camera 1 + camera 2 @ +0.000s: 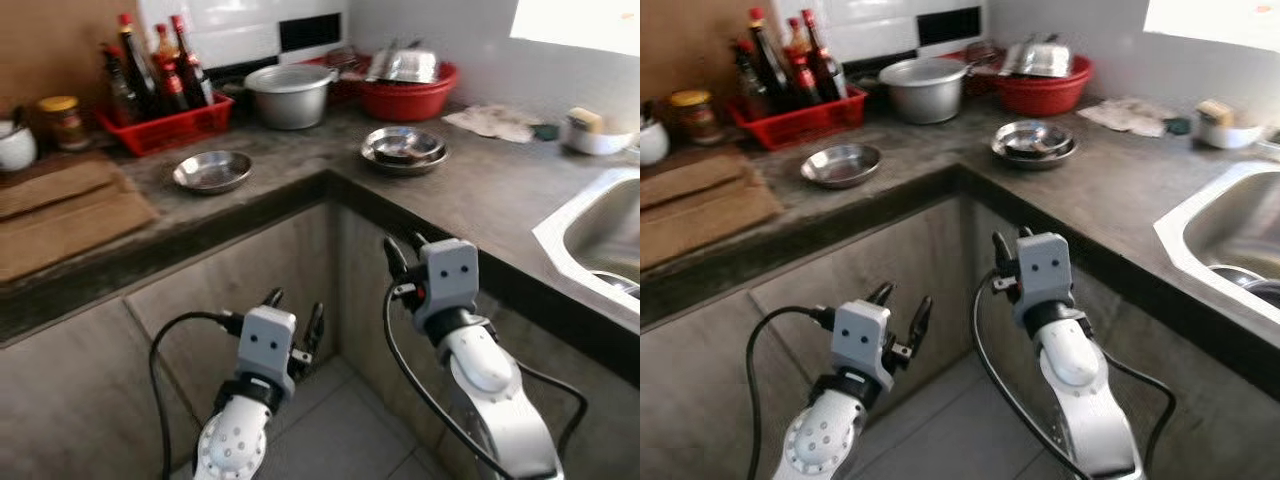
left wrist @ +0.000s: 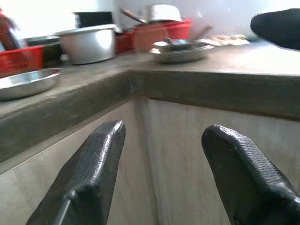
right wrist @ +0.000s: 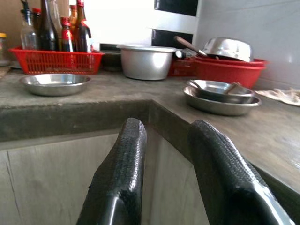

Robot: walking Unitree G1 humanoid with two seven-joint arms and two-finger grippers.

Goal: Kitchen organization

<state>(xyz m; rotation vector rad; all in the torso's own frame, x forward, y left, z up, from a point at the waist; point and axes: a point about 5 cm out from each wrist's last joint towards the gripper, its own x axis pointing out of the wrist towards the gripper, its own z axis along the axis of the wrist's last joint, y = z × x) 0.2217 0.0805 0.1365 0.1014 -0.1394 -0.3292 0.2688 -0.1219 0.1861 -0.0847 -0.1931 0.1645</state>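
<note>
Jaws: left gripper has its two black fingers spread wide w/ nothing between; right gripper fingers are parted by a narrower gap, also empty. Both are held a little above the height of the grey stone L-shaped counter, in front of the cabinet fronts, the right one higher & nearer the inner corner.

On the counter: a shallow round steel bowl sits alone near the front edge, left of the corner. Right of the corner is a stack of steel dishes; how many, can't tell. Behind it a red plastic basin holds upturned steel ware, contents hard to make out. A round aluminium pot stands between the basin & a red plastic crate of dark sauce bottles. A steel sink is cut off at the right edge. A flattened piece of cardboard runs off the left edge, long axis roughly along the counter.
</note>
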